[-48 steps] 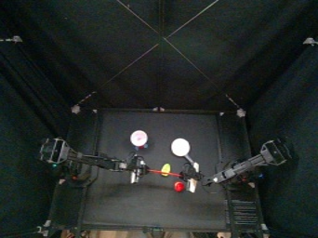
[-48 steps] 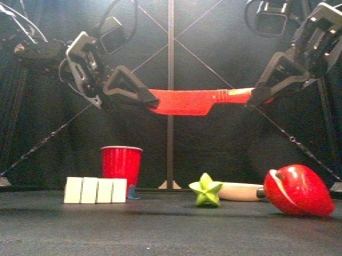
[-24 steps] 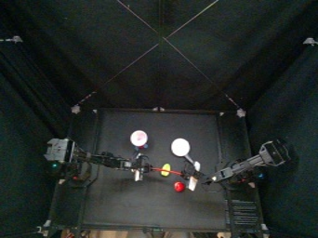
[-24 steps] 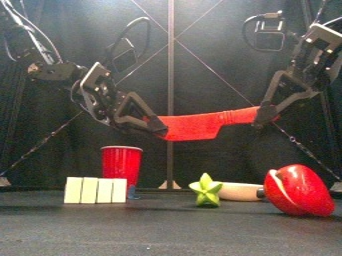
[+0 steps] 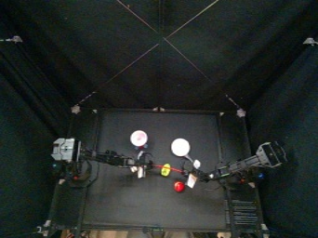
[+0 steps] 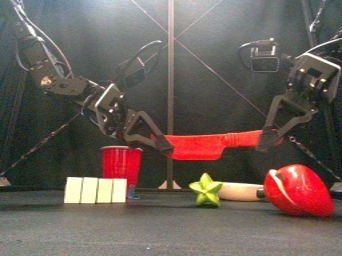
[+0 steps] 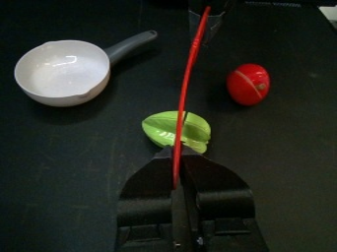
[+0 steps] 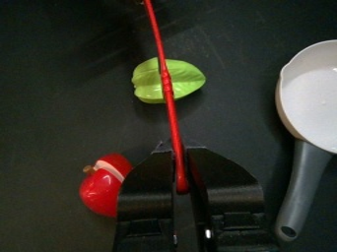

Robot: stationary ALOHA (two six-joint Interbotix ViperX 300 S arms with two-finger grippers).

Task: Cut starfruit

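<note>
Red plastic knife point(image 6: 211, 146) is held level above the table's middle, clamped at one end by the left gripper point(image 7: 180, 189) and at the other by the right gripper point(image 8: 175, 180). The starfruit point(image 6: 205, 189) lies directly beneath the blade's middle, near the middle of the table, its long axis crossing the blade, equally near both arms.

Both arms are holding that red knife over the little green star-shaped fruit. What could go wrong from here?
The red knife hangs between the left gripper and right gripper, each holding one end; if they descend unevenly, it could twist or slip free. The starfruit lies loose on the table, so the blade might push it aside rather than cut. The red fruit nearby could get bumped.
</note>
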